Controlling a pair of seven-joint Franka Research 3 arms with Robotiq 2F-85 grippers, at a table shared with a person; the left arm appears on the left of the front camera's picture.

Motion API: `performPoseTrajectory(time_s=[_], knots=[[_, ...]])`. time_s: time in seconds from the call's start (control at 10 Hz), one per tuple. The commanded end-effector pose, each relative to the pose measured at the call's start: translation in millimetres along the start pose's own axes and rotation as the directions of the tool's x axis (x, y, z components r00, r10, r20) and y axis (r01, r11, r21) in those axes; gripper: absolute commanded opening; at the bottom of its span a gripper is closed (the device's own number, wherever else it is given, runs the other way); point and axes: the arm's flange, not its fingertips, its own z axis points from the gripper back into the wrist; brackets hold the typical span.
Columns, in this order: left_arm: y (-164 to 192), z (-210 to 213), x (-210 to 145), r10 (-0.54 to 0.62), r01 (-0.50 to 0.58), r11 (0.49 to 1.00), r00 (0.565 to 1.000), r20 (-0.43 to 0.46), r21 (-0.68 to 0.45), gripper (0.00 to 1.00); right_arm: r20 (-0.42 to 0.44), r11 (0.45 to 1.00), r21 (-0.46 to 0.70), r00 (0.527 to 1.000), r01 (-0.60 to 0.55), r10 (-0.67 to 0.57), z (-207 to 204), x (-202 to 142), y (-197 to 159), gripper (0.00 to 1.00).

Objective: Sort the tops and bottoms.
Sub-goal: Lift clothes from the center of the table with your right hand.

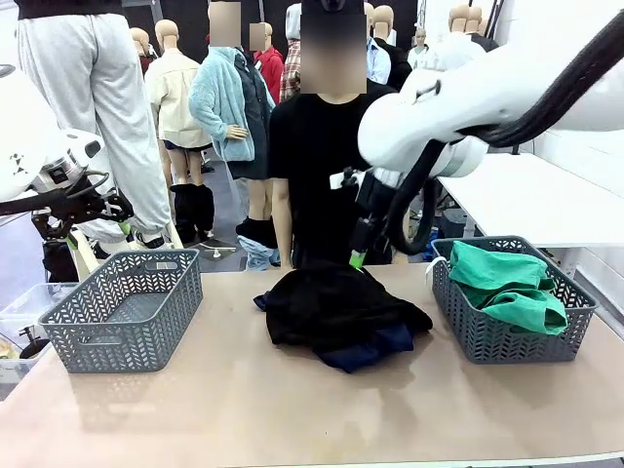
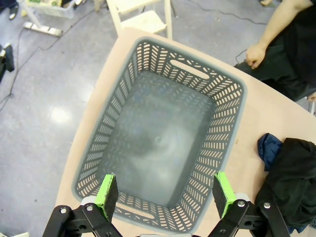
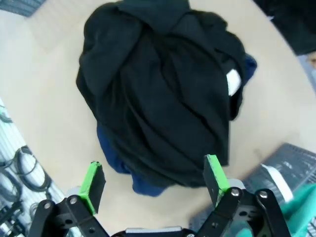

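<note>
Tan table [image 1: 292,409]: teal-green bottoms [image 1: 507,283] in basket [image 1: 507,343] right of black pile [image 1: 336,307], empty wide-open right claw [image 3: 153,173] above pile.

no text, brand, number or sign could be read in any of the views. a white tag [image 3: 233,81] sat on the black garment [image 3: 158,89], at about three o'clock on the heap in the right wrist view, but anything printed on it was too blurred to make out.
</note>
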Motion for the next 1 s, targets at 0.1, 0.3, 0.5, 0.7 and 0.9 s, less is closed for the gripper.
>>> performPoseTrajectory(time_s=[0.1, 0.3, 0.5, 0.7, 0.9], knots=[[0, 2, 2, 0.017, -0.017, 1.0, 1.0, -0.011, 0.001, 1.0, 0.05, 0.999, -0.017, 0.998, 0.033, -0.033, -33, 11, -2, 1.0], [0, 2, 2, 0.017, -0.017, 1.0, 1.0, -0.011, 0.001, 1.0, 0.032, 1.0, 0.009, 0.999, 0.018, -0.018, -68, 19, -8, 1.0], [0, 2, 2, 0.017, -0.017, 1.0, 1.0, -0.011, 0.001, 1.0, 0.028, 1.0, 0.006, 0.999, 0.016, -0.016, -58, 12, -1, 1.0], [0, 2, 2, 0.017, -0.017, 1.0, 1.0, -0.011, 0.001, 1.0, 0.027, 1.0, 0.012, 0.999, 0.018, -0.019, -70, 12, -2, 1.0], [0, 2, 2, 0.017, -0.017, 1.0, 1.0, -0.011, 0.001, 1.0, 0.056, 0.996, -0.077, 0.998, 0.04, -0.036, -72, 24, -8, 1.0]])
